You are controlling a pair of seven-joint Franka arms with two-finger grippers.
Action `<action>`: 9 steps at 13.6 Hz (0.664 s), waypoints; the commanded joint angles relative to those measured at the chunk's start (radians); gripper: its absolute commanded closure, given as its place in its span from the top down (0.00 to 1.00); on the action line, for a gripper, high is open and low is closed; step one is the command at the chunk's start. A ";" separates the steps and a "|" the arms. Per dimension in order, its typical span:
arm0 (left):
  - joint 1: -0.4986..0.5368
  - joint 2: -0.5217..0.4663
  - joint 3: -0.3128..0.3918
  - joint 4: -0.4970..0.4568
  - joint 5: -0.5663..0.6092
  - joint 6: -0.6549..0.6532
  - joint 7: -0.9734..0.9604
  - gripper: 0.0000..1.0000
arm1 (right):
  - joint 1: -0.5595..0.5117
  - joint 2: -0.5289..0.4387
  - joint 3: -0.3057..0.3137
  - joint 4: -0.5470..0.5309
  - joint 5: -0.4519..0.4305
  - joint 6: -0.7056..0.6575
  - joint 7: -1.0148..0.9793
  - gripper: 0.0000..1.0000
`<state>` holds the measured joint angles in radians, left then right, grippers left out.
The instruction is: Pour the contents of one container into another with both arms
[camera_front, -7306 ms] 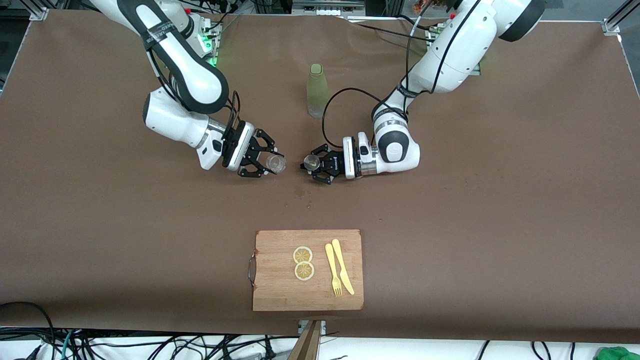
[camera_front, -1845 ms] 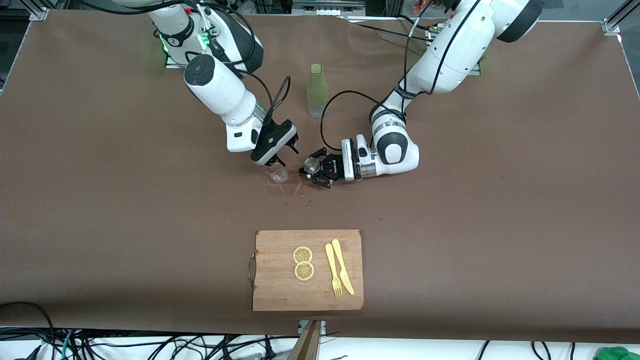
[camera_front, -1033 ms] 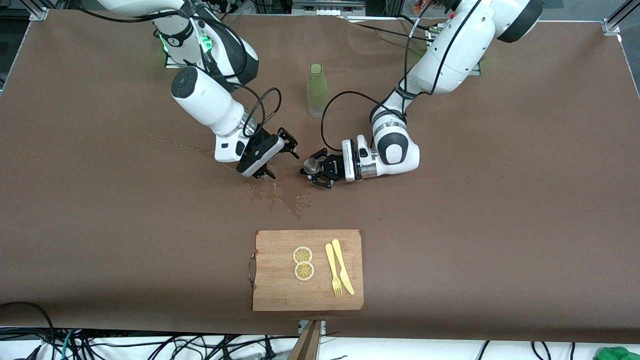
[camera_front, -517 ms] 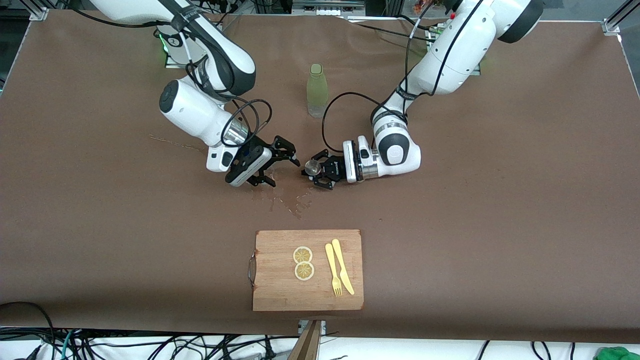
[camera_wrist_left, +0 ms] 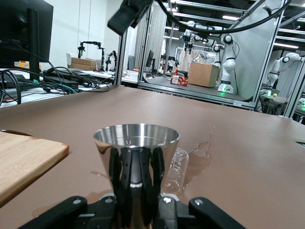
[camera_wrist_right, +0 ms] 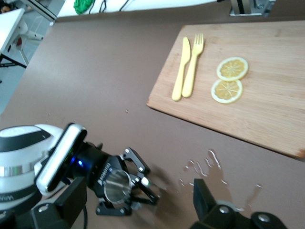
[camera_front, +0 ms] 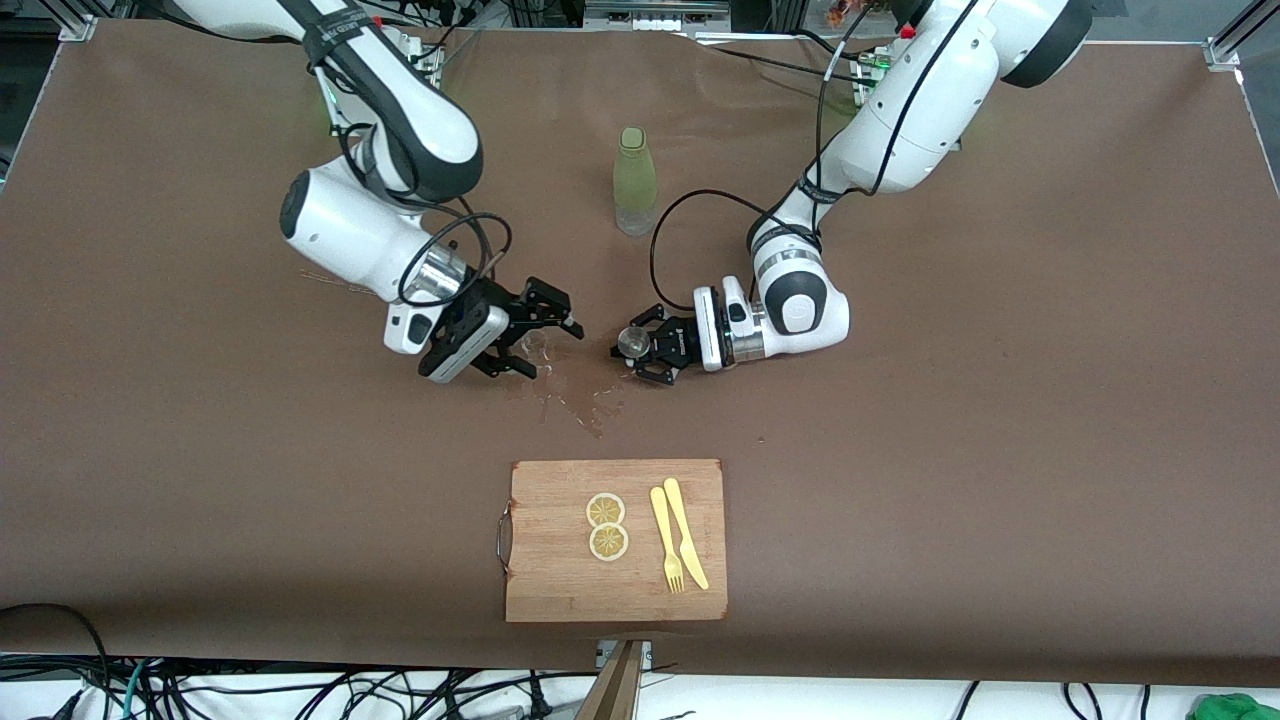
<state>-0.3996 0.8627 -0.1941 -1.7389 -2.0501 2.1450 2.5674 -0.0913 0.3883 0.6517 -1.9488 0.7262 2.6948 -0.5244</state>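
Note:
The tiny clear glass cup [camera_front: 537, 345] sits on the wet table, also showing just past the jigger in the left wrist view [camera_wrist_left: 178, 164]. My right gripper [camera_front: 541, 343] is high over the table and open, above the cup. The fingers do not touch it. My left gripper [camera_front: 632, 346] lies level, close to the table, and is shut on the waist of the shiny steel jigger [camera_front: 629, 341]. The jigger's mouth [camera_wrist_left: 137, 135] faces up. The jigger stands beside the cup, toward the left arm's end.
Spilled water [camera_front: 578, 400] spreads on the brown table nearer the camera than both grippers. An olive-green bottle [camera_front: 634, 180] stands farther back. A wooden cutting board [camera_front: 560, 580] near the front edge carries two lemon slices [camera_front: 607, 526], a yellow fork [camera_front: 664, 540] and a knife [camera_front: 686, 532].
My right arm has swung up and toward its own end of the table, bringing its open gripper above the cup. The left gripper with the jigger has shifted slightly.

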 commanded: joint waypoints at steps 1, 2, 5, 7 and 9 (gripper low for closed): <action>0.004 -0.010 -0.002 -0.018 -0.015 -0.034 0.027 0.00 | -0.001 -0.031 -0.044 0.011 0.033 -0.081 -0.040 0.99; 0.005 -0.010 -0.002 -0.018 -0.004 -0.036 0.027 0.00 | -0.001 -0.029 -0.050 0.025 0.033 -0.098 -0.043 0.99; 0.024 -0.011 -0.002 -0.011 -0.002 -0.042 0.025 0.00 | -0.001 -0.075 -0.101 0.027 0.038 -0.232 -0.062 0.99; 0.044 -0.020 -0.004 -0.010 -0.002 -0.042 0.017 0.00 | -0.001 -0.112 -0.165 0.068 0.054 -0.367 -0.062 0.99; 0.038 -0.019 -0.007 -0.010 -0.005 -0.039 0.017 0.00 | -0.001 -0.108 -0.211 0.117 0.056 -0.447 -0.065 0.99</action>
<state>-0.3632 0.8597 -0.1935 -1.7395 -2.0500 2.1149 2.5709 -0.0934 0.2969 0.4807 -1.8687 0.7516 2.3298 -0.5637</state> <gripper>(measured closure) 0.907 0.004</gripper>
